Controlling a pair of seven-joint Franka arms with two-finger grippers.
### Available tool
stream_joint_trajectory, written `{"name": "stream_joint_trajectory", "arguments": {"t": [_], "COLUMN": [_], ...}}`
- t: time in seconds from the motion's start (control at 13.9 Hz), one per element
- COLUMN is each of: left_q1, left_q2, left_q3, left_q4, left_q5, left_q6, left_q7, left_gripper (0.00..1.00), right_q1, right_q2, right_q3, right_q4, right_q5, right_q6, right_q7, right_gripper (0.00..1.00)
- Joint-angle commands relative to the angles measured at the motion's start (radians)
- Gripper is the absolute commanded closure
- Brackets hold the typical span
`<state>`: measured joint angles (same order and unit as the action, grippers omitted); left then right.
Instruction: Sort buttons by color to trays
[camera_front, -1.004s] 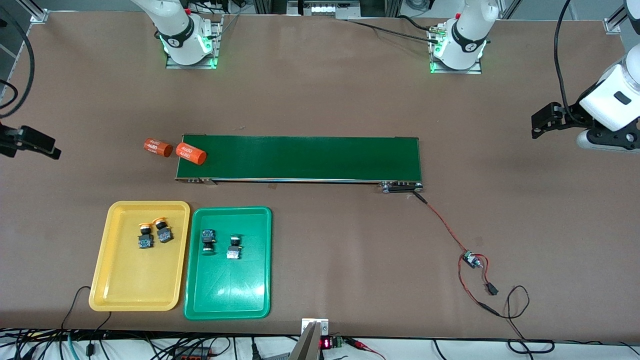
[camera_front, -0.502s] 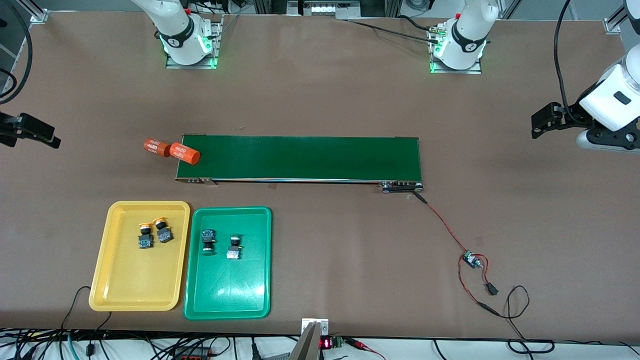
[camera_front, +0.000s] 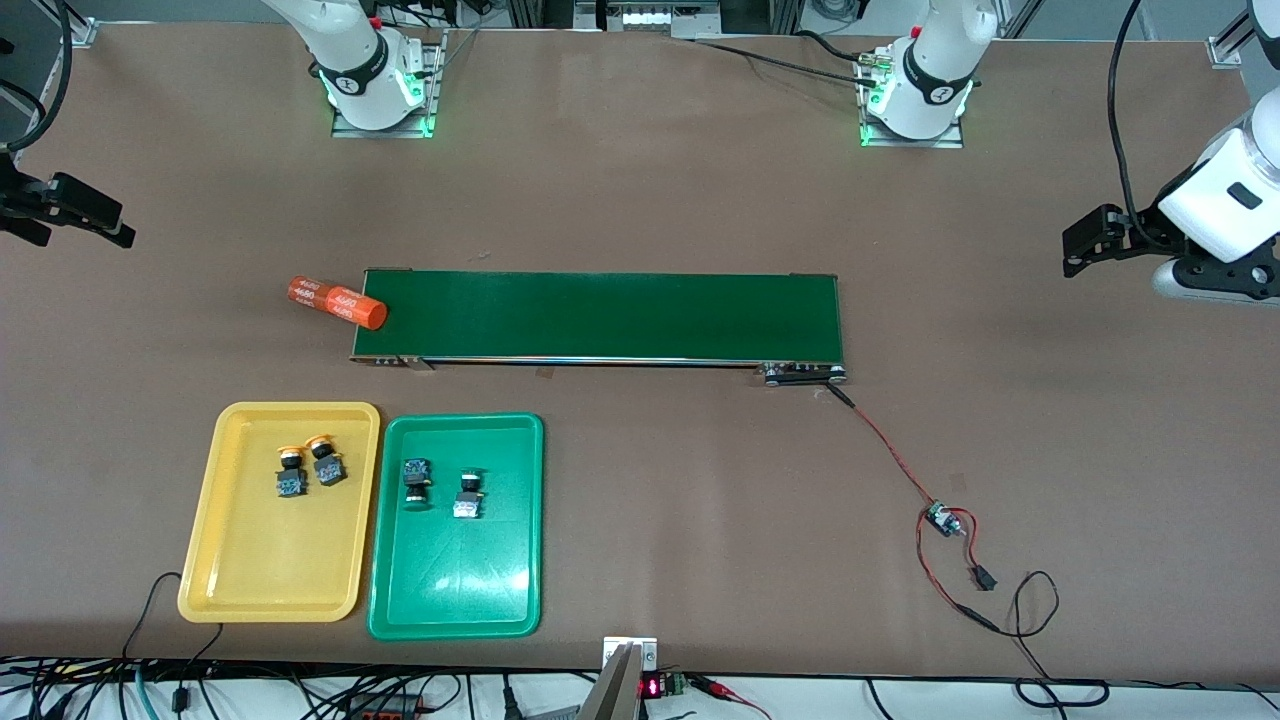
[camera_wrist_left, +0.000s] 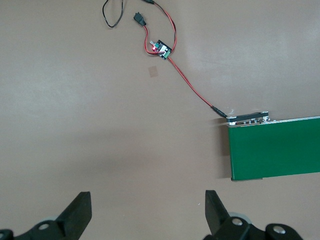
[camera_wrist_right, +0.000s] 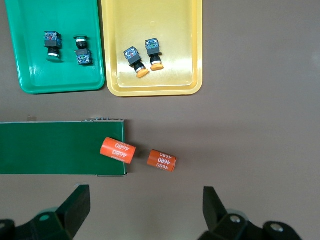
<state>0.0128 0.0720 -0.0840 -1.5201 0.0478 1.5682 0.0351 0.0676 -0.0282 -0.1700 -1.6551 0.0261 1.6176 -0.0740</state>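
Both grippers are hanging with their black fingers spread wide and gripping nothing — the left gripper (camera_wrist_left: 145, 212) is hovering over bare brown tabletop (camera_front: 650, 200) at the left arm's end, the right gripper (camera_wrist_right: 145, 212) over bare table at the right arm's end, just off the end of the long dark-green conveyor belt (camera_front: 600, 315).

Two yellow-orange-capped push-button switches (camera_front: 308, 467) are lying side by side, almost touching, in the shallow yellow plastic tray (camera_front: 240, 580), in the half nearer the belt. Two green-capped push-button switches (camera_front: 442, 486) are sitting slightly apart in the shallow green plastic tray (camera_front: 450, 600), which is lying just beside the yellow one, toward the left arm's end. Both trays are resting nearer the front camera than the belt.

One orange cylinder with white print (camera_front: 357, 308) is lying on the belt's end, overhanging it, and a second orange cylinder (camera_front: 305, 293) is lying on the table touching or just beside it — which, I cannot tell. A red-and-black wire (camera_front: 890, 450) is running from the belt's other end to a small circuit board (camera_front: 940, 518).
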Motion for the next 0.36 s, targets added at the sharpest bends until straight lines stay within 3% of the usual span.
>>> {"name": "stream_joint_trajectory", "arguments": {"t": [0.0, 0.29], "left_q1": [-0.004, -0.004], "left_q2": [-0.005, -0.005], "left_q3": [0.000, 0.000], "left_q4": [0.005, 0.005], "left_q5": [0.007, 0.007], "left_q6": [0.003, 0.003], "left_q7": [0.012, 0.012], "left_gripper": [0.00, 0.00], "right_q1": [-0.012, -0.014], "right_q2": [-0.015, -0.015], "right_q3": [0.029, 0.032], "right_q4": [-0.015, -0.012], "right_q5": [-0.014, -0.015], "right_q6": [-0.002, -0.002], "right_q7": [0.017, 0.008], "right_gripper": [0.00, 0.00]}}
